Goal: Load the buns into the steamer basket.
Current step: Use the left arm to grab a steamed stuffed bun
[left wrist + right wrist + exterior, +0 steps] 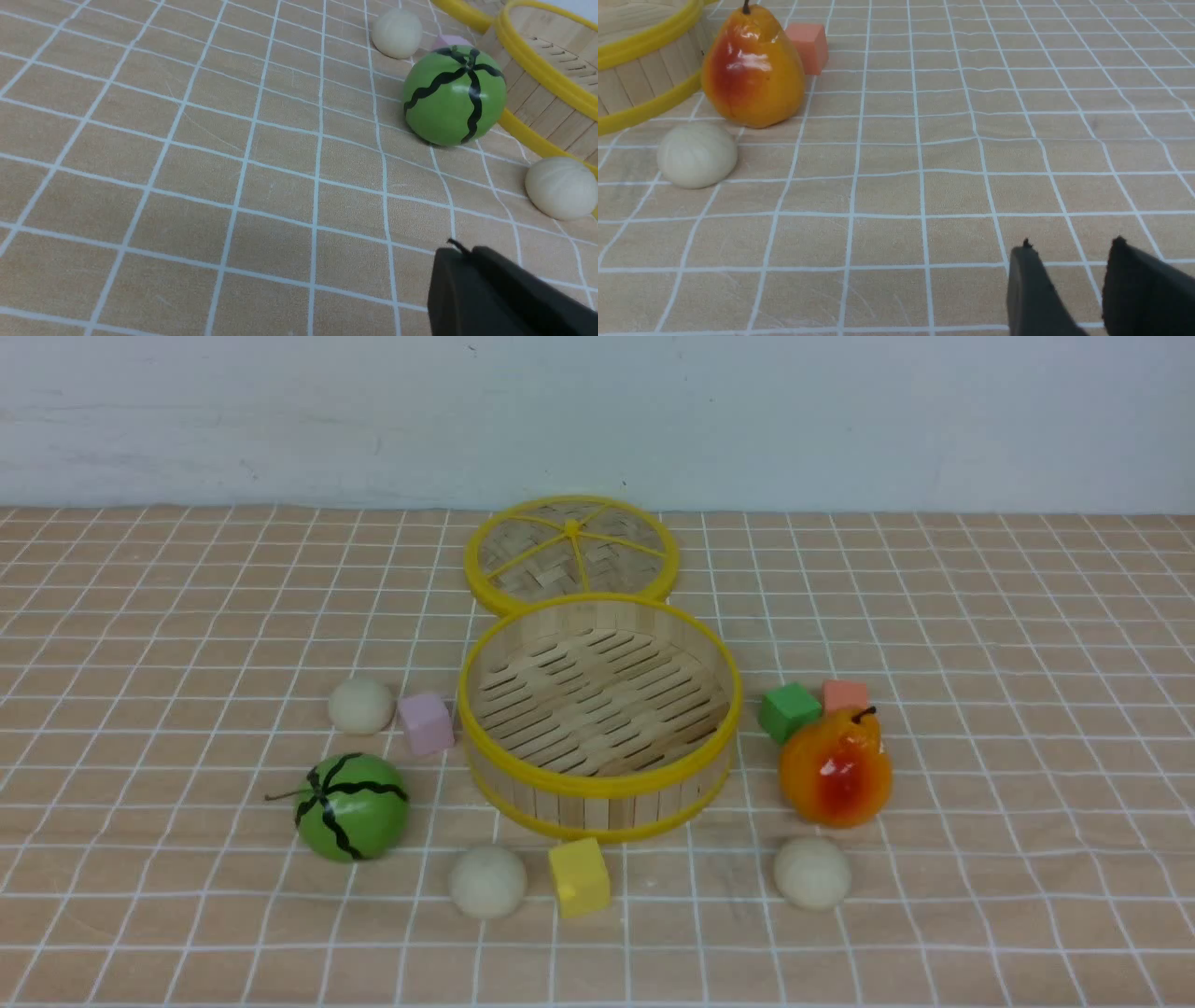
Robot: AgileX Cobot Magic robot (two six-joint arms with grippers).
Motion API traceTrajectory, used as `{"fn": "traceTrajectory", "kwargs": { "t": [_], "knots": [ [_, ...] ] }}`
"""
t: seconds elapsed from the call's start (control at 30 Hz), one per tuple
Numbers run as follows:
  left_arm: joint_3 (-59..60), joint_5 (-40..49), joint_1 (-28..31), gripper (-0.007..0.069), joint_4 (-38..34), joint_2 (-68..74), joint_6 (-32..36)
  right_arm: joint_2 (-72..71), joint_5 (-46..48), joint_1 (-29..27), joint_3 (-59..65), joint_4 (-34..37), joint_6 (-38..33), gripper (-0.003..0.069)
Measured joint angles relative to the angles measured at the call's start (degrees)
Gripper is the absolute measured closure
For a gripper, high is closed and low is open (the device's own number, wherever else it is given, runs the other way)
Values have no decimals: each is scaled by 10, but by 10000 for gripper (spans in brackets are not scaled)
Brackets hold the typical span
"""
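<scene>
The steamer basket (pixel 599 775) stands mid-table with nothing inside it. Three cream buns lie on the cloth around it: one at the left by a pink cube (pixel 360 705), one in front left (pixel 487 881), one in front right (pixel 812 872). Neither arm shows in the front view. In the left wrist view my left gripper (pixel 460 252) is shut and empty, short of the front-left bun (pixel 560 187) and far from the left bun (pixel 397 32). In the right wrist view my right gripper (pixel 1071 245) is open and empty, well away from the front-right bun (pixel 697 155).
The flat woven lid (pixel 571 553) lies behind the basket. A toy watermelon (pixel 352 805) sits front left, a toy pear (pixel 836 770) at the right. Foam cubes: pink (pixel 426 723), yellow (pixel 579 877), green (pixel 789 711), orange (pixel 845 695).
</scene>
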Motion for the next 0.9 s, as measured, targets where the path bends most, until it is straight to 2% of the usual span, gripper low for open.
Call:
{"fn": "traceTrajectory", "kwargs": {
  "t": [0.9],
  "knots": [
    [0,0,0,596,1,0,0,0,0,0,0,0,0,418]
  ]
}}
